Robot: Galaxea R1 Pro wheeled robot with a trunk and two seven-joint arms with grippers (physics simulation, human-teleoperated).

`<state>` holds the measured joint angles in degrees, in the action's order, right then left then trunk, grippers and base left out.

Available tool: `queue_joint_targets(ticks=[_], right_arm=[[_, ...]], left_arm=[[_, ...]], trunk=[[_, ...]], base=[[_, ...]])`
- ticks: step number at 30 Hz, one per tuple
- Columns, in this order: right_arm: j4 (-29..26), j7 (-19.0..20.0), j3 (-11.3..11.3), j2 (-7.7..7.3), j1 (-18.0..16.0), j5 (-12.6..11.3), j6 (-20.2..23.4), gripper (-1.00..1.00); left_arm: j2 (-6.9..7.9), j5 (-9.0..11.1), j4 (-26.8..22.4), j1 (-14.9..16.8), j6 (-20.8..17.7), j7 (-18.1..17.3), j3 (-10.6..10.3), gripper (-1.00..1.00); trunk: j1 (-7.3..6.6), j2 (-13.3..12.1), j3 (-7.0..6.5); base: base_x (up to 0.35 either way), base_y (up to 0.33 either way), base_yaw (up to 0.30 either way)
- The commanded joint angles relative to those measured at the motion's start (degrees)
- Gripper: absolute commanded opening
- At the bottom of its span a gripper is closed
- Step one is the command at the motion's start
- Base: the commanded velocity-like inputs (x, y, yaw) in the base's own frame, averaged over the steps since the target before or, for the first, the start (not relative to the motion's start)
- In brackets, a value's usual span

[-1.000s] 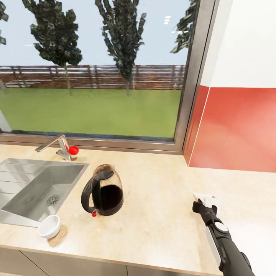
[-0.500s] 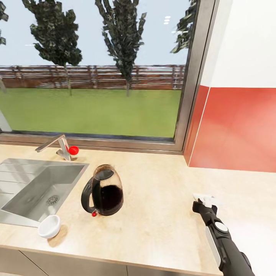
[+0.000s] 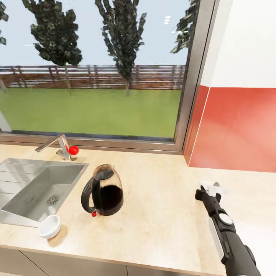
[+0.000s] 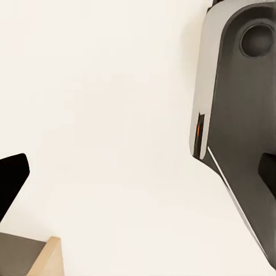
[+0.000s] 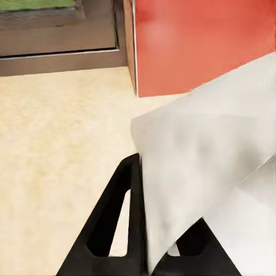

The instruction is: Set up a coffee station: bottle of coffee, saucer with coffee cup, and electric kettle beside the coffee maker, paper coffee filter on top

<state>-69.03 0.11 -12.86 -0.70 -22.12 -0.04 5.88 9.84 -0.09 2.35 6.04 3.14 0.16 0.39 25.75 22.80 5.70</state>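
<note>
Ahead of you a wide window (image 3: 92, 69) fills most of the wall, its grey metal frame (image 3: 193, 88) rising up and left of the right gripper (image 3: 210, 188). Through the glass you see bright daylight, a flat green lawn (image 3: 88, 111), a slatted brown fence (image 3: 92, 76) and dark trees (image 3: 122, 38) against pale sky. Directly beyond that gripper the wall carries a glossy red panel (image 3: 237, 130) below, plain white (image 3: 249, 42) above. Far to the gripper's left a steel sink (image 3: 34, 188) is sunk into the worktop, with a steel tap (image 3: 57, 145) bearing a red knob behind it. Light is even and soft.
</note>
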Motion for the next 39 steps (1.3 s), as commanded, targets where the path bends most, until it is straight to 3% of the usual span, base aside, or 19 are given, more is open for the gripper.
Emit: queue_joint_targets(ticks=[1, 5, 10, 22, 39], right_arm=[[-1.2, -0.4, 0.0, 0.0, 0.0, 0.0, 0.5, -1.0], [-6.0, -0.4, 0.0, 0.08, 0.0, -0.1, 2.1, -1.0], [-13.1, 0.0, 0.4, 0.49, 0.0, -0.2, 7.2, -1.0], [-14.5, 0.1, 0.5, 0.62, 1.6, -0.2, 7.8, -1.0], [-14.8, 0.1, 0.4, 0.59, 1.7, -0.2, 7.7, -1.0]], left_arm=[[0.0, 0.0, 0.2, 0.1, 0.3, 0.0, 0.0, 1.0], [0.0, -0.2, 0.2, 0.1, 0.4, 0.0, 0.0, 1.0], [0.0, -0.4, 0.2, 0.1, 0.5, 0.1, -0.1, 1.0], [-0.11, 0.3, -0.8, 0.2, 0.4, 0.3, 0.2, 1.0], [-0.52, 0.3, -2.9, 0.2, 0.5, 0.3, 0.3, 1.0]], trunk=[[0.04, 0.1, 0.13], [0.04, 0.1, 0.13], [0.04, 0.1, 0.13], [0.04, 0.1, 0.13], [0.04, 0.1, 0.13]], base=[[0.0, 0.0, 0.0], [0.0, 0.0, 0.0], [0.0, 0.0, 0.0], [0.0, 0.0, 0.0], [-0.317, 0.074, 0.0]])
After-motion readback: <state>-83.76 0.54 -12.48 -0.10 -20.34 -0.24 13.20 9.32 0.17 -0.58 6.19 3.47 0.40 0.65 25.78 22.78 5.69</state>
